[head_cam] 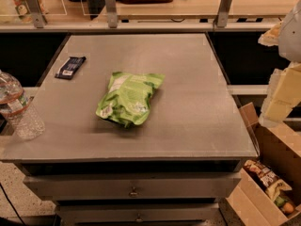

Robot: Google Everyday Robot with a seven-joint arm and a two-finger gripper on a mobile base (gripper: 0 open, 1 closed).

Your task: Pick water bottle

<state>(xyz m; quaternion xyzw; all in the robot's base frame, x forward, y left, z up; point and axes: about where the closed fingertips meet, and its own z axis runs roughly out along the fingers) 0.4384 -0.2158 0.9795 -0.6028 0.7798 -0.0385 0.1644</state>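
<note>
The water bottle (19,108) is clear, crinkled plastic with a whitish-red label band. It stands at the left edge of the grey table (188,126), partly cut off by the frame's left side. My gripper (278,100) is pale cream and grey and hangs at the far right of the view, beyond the table's right edge. It is far from the bottle and holds nothing that I can see.
A green snack bag (128,98) lies in the middle of the table. A dark wrapped bar (70,67) lies at the back left. An open cardboard box (268,182) with packets stands on the floor at the right. A railing with glass panels (110,6) runs behind the table.
</note>
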